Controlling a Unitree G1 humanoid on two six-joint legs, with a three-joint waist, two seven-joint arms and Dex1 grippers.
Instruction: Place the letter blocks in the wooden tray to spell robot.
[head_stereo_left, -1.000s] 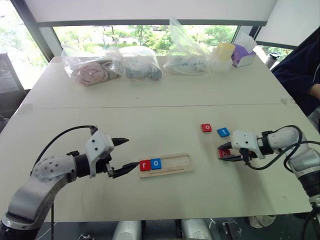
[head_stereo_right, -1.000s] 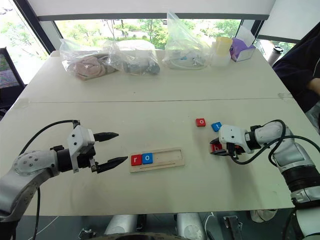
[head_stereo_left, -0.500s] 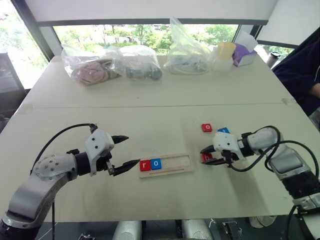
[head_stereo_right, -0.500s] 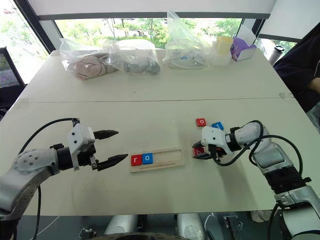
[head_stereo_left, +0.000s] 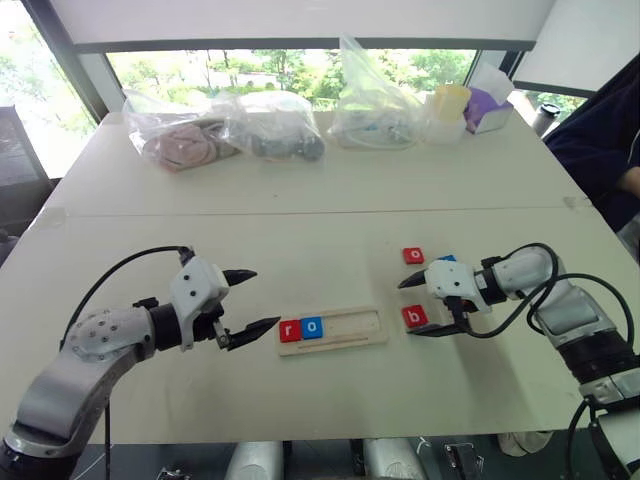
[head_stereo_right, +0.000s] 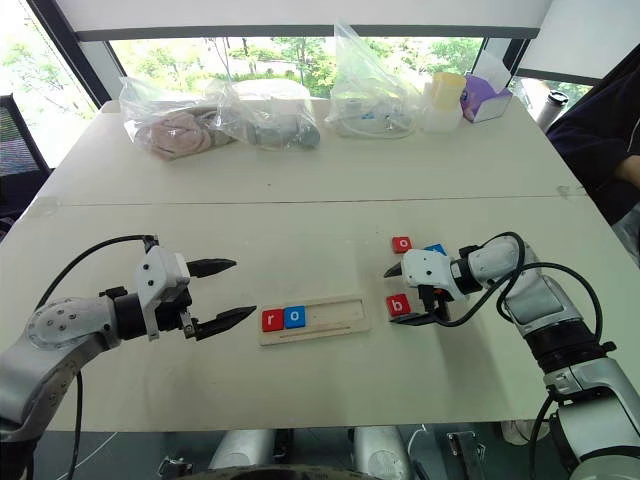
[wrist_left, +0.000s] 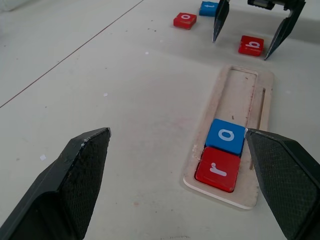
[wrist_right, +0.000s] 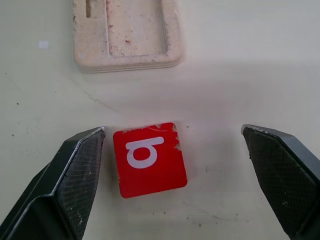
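I count two blocks (head_stereo_left: 301, 329) in the tray (head_stereo_left: 362, 325), three (head_stereo_left: 414, 317) loose; both grippers, left (head_stereo_left: 248, 300) and right (head_stereo_left: 412, 306), spread wide, holding nothing.

Your right gripper (wrist_right: 172, 175) has its fingers (wrist_right: 75, 185) spread wide, nothing between them gripped. The red b block (wrist_right: 149, 159) lies flat on the pale surface (wrist_right: 250, 60), just beside one finger, well apart from the other. Past the block sits one end of the wooden tray (wrist_right: 127, 35), its slot bare here.

Red b block (head_stereo_left: 414, 317) flat beside wooden tray (head_stereo_left: 350, 340)
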